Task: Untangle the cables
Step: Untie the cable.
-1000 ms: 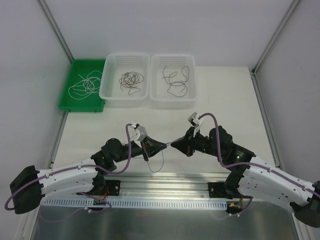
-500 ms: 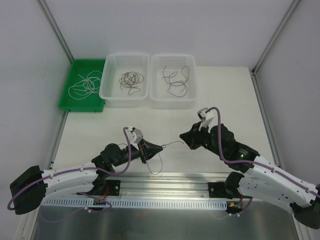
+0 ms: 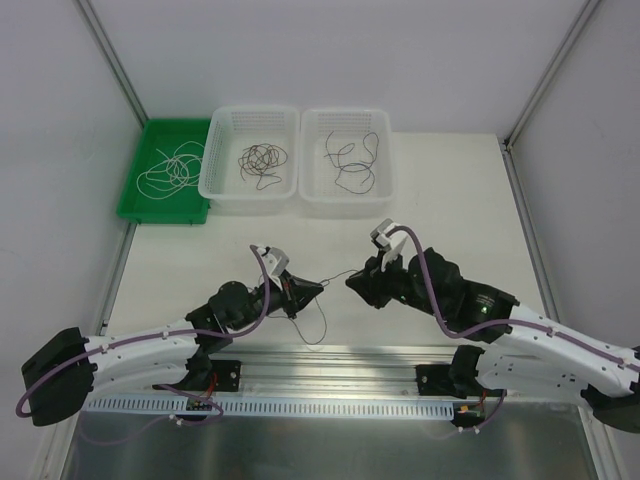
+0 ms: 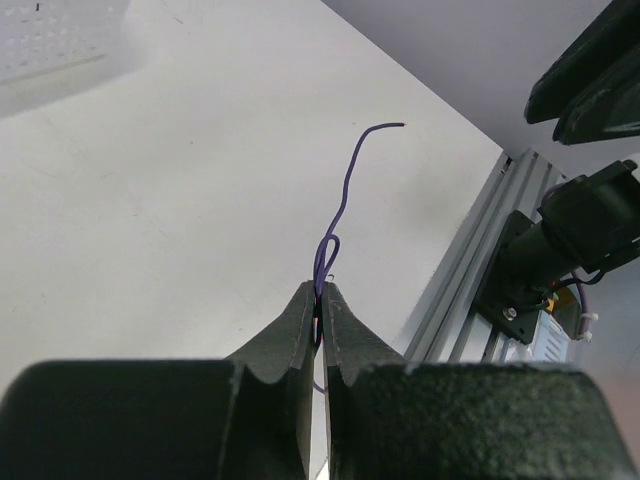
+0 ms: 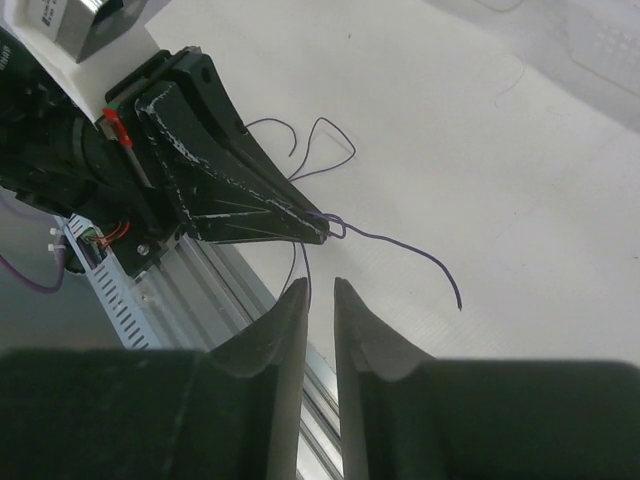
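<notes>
A thin purple cable (image 4: 345, 180) is pinched as a small loop at the tips of my left gripper (image 4: 320, 290), which is shut on it. Its free end curves away over the white table, and a longer strand (image 3: 326, 322) hangs toward the near rail. My right gripper (image 5: 320, 285) faces the left gripper (image 5: 315, 232) tip to tip, a little short of it. Its jaws stand slightly open with nothing between them. The cable's loose end (image 5: 410, 250) lies just beyond its fingers. In the top view the two grippers (image 3: 318, 288) (image 3: 350, 281) nearly meet at the table's near middle.
At the back stand two white baskets (image 3: 222, 180) (image 3: 382, 185), each with dark cables (image 3: 262, 160) (image 3: 350, 160). A green tray (image 3: 135, 205) at the back left holds a whitish cable (image 3: 170, 172). The aluminium rail (image 3: 330, 358) runs along the near edge.
The right gripper first pulled away to the right with the cable curving slackly between the grippers. It has now come back toward the left gripper, parted its jaws and let the cable end go.
</notes>
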Robot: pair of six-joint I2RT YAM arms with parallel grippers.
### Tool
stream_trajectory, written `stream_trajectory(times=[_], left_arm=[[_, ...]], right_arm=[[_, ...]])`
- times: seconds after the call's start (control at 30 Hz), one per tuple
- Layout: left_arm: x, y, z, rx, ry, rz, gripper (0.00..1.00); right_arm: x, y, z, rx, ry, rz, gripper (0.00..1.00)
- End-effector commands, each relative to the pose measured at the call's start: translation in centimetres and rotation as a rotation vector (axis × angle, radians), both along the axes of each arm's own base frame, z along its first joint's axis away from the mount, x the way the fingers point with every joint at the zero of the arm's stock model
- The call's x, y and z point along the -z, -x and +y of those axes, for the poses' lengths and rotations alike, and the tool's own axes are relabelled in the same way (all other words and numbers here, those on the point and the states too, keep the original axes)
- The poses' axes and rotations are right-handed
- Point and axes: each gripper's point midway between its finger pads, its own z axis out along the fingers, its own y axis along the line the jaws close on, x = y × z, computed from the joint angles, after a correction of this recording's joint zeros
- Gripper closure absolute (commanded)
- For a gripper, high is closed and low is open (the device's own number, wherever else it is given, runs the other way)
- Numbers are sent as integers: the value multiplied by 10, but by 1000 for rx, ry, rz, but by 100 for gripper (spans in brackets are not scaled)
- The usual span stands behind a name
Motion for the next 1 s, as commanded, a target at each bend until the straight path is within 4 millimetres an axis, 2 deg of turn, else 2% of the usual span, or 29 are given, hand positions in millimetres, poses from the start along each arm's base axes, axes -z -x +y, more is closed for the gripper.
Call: stream_trajectory(times=[0.0,0.03,0.07,0.13,0.17,0.2,0.43,0.5,0.67,0.97], left_arm=[[-26,-9,-3,-33,66,-6,100],[-28,-9,-3,-30,71,-9,100],[-31,-8,-4,-26,78,-12,100],[-38,-8,-2,-27,106,-26,100],[-39,-7,-1,-30,118,-27,100],[-42,-7,0,-31,131,-33,100],[-49,-2,4,-25,199,-42,100],[-50,-2,4,-23,205,-44,100],[-52,-2,5,-25,221,-45,100],[-56,1,2,-6,243,-46,100]], right_arm=[[3,1,12,-17,11,25,80],[1,-2,17,-7,-17,22,81],[11,-4,18,6,-19,35,81],[9,-8,28,33,-97,62,82],[19,-9,30,43,-98,76,82],[20,-10,33,56,-126,92,81],[13,-17,42,67,-299,86,80],[7,-18,44,66,-350,73,76],[2,-18,45,52,-394,51,70],[1,-18,52,22,-401,52,71]])
